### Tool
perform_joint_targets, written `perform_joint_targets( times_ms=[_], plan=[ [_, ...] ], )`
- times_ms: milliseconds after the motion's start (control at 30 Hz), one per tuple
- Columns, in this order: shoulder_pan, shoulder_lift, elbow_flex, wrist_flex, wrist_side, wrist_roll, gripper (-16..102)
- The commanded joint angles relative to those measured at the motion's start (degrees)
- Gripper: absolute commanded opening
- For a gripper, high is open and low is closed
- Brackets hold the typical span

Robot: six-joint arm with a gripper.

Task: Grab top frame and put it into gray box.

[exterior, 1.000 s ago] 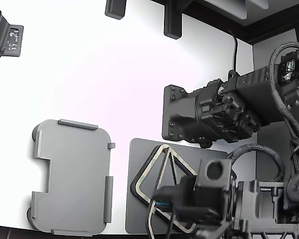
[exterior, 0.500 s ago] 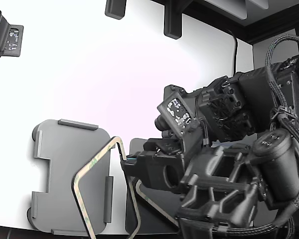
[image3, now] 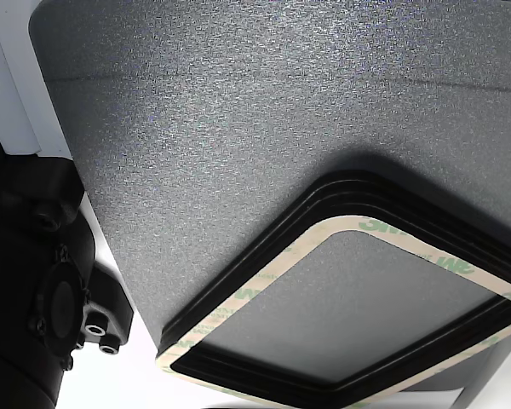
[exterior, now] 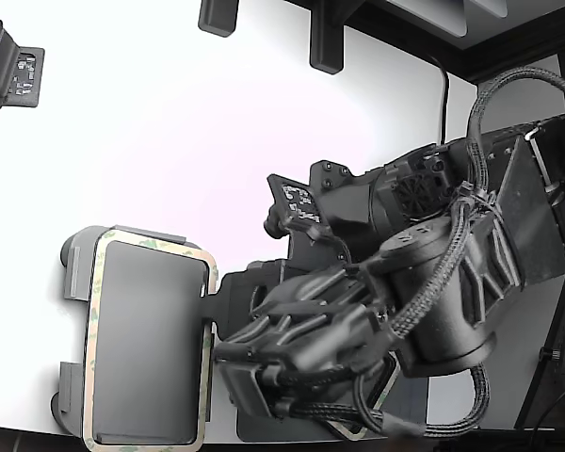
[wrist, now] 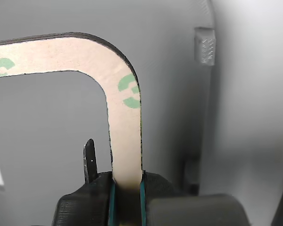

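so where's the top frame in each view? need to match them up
Exterior view: the top frame lies over the gray box at lower left, outlining its rim.
Wrist view: one rounded corner and strip of it, pinched in the claw, gray box behind.
Other view: not in it; only the pile of like frames on the dark mat.
Shared landmark: the gray box's edge tab.

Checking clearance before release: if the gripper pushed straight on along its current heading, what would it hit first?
Probably the gray box. The gripper holds the top frame out ahead, with the box floor directly behind it; the gap is unclear in the wrist view.
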Motion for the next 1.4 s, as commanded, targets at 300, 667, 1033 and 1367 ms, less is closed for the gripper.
perform_joint_targets(
  times_ms=[300,667,1033,1367],
  plan=[
    [-4.31,-1.93,-1.93,0.62,-4.22,-4.48,-12],
    [-4.31,-3.52,-1.76,0.70,-4.75,-3.34,-12],
    [-4.57,-3.25,-0.62,0.70,-5.01,-4.75,-12],
    [-5.19,-3.60,-0.53,0.70,-4.48,-4.92,-12]
  ],
)
